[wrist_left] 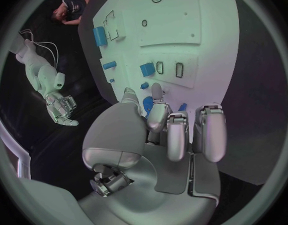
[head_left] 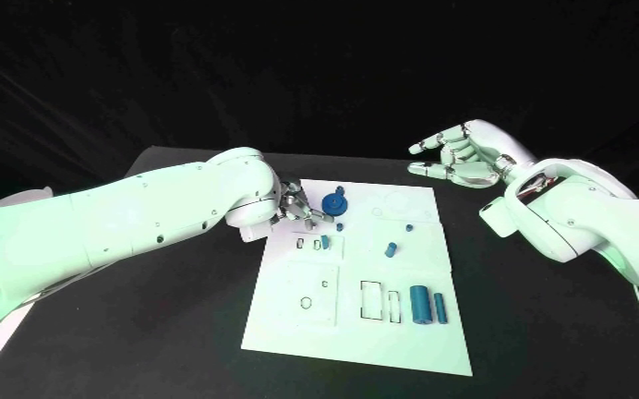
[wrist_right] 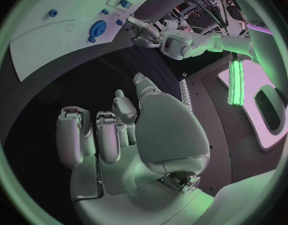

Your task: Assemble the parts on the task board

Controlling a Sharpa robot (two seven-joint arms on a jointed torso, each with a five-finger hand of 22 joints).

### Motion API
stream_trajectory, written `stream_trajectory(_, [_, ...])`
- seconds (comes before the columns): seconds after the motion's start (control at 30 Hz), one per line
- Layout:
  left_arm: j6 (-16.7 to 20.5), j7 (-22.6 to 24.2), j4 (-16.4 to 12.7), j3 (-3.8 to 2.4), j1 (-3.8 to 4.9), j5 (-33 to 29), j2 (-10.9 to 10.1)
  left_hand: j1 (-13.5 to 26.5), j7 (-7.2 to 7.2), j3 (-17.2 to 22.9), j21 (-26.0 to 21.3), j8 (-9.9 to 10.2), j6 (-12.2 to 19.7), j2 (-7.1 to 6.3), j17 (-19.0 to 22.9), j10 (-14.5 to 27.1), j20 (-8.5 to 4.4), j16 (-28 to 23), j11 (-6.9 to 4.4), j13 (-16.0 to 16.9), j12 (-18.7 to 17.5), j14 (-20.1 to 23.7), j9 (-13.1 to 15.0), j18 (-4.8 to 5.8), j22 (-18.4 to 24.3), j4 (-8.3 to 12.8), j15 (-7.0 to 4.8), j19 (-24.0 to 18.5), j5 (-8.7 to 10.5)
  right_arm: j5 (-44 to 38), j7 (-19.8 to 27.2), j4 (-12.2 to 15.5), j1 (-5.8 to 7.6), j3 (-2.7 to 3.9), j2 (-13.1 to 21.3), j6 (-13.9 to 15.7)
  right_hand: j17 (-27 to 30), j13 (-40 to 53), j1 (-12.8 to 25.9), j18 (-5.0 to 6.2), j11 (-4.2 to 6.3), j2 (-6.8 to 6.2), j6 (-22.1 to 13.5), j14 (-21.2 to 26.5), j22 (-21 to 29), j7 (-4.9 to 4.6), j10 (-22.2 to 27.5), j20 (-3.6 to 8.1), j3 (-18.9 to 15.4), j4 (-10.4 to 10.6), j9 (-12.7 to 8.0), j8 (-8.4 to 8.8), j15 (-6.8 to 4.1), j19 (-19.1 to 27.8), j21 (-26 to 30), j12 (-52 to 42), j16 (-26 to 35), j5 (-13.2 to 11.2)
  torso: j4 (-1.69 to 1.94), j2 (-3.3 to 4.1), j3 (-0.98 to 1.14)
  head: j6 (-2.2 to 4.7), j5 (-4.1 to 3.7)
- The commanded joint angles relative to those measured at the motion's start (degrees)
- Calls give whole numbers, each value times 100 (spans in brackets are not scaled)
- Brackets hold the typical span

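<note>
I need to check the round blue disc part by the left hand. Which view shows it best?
The head view: the round blue disc part lies unobstructed on the white task board beside the left hand. The right wrist view shows it small, near the rim. In the left wrist view that hand's fingers mostly hide it.

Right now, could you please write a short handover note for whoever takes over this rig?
Left hand: over the task board's far left corner, fingers at the round blue part; grip unclear.
Right hand: open, empty, above the table beyond the board's far right corner.
Two long blue parts lie at the near right; small blue parts mid-board.
Done: cannot tell. Left: empty slots remain.
</note>
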State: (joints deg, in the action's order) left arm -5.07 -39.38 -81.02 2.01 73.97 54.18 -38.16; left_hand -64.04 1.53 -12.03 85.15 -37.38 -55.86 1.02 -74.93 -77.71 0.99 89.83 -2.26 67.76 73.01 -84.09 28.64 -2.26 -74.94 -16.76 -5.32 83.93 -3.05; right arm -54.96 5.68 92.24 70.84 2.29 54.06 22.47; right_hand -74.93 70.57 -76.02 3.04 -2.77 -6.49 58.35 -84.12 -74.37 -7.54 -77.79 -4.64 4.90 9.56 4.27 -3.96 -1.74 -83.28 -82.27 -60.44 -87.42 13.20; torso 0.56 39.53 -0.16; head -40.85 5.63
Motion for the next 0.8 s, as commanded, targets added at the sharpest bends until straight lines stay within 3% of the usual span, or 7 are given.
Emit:
stream_trajectory(0.03, [-419, -339, 69, 10, 11, 188, 91, 57, 9, -38, 22, -39, 49, -7, -1507, -55, -44, 17, -3, 17, 28, -591, 20, 55, -660, 3, -35, 336, 36, -25, -40, -9, -1, 0, -17, -71, -1117, -8, -19, 31, 21, 21, 57, -489, 11, -3, 21, 26, -34, -2, 7, -24, 11, 33, 39, 33, 23, 40, 10, 7, -3, -17, -6])
stream_trajectory(0.37, [-744, -370, 295, 76, 10, 255, 319, 25, 5, -48, 39, -84, 86, 48, -1507, -62, -50, 17, -7, 42, 45, -591, 81, 61, -691, 9, -39, 344, 35, -29, -49, -19, -5, -2, -37, -84, -1115, -12, -15, 32, 23, 25, 58, -489, 18, -2, 21, 28, -41, 2, 7, -22, 10, 36, 44, 36, 25, 62, 9, 16, -9, -45, 1])
stream_trajectory(0.8, [-817, -376, 382, 88, 8, 262, 446, -188, 1, 6, 59, -167, 158, 156, -1507, -67, -50, 17, -7, 74, 65, -591, 206, 67, -728, 34, -38, 350, 27, -30, -43, -43, -9, -3, -73, -89, -1109, -21, -17, 33, 24, 32, 56, -487, 24, -2, 25, 29, -47, 4, 6, -19, 9, 38, 48, 47, 31, 93, 14, 22, -4, -73, -4])
